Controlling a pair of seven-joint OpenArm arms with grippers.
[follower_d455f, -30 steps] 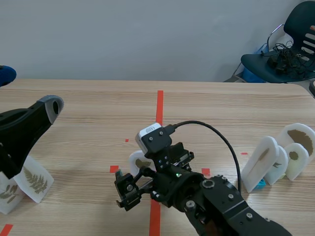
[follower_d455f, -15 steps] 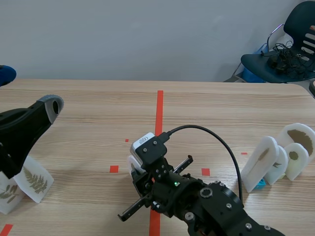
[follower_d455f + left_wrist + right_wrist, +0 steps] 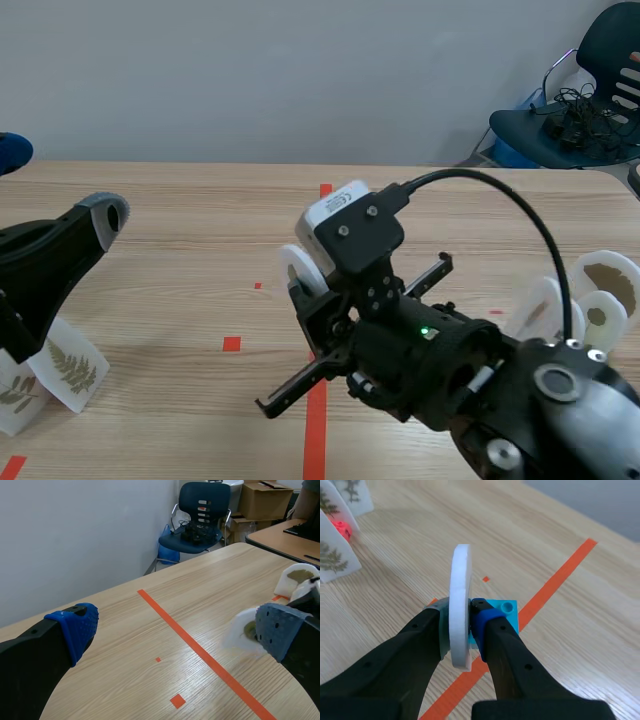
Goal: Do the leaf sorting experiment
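Right gripper [image 3: 461, 614] clamped on a white leaf plaque [image 3: 460, 580], held above the red centre line.

Scene view: the right arm [image 3: 450, 370] stands over the table [image 3: 180, 210] with the plaque clear of the wood and open tabletop around it. More white plaques [image 3: 590, 300] stand near the right edge, fern cards [image 3: 68, 365] at the left. Print on the white camera housing [image 3: 340, 215] is too small to read. Left wrist view: the left gripper [image 3: 175, 625] is spread wide, holding nothing. Right wrist view: both pads [image 3: 480, 625] press the plaque's faces, with a blue block [image 3: 502, 611] just behind.
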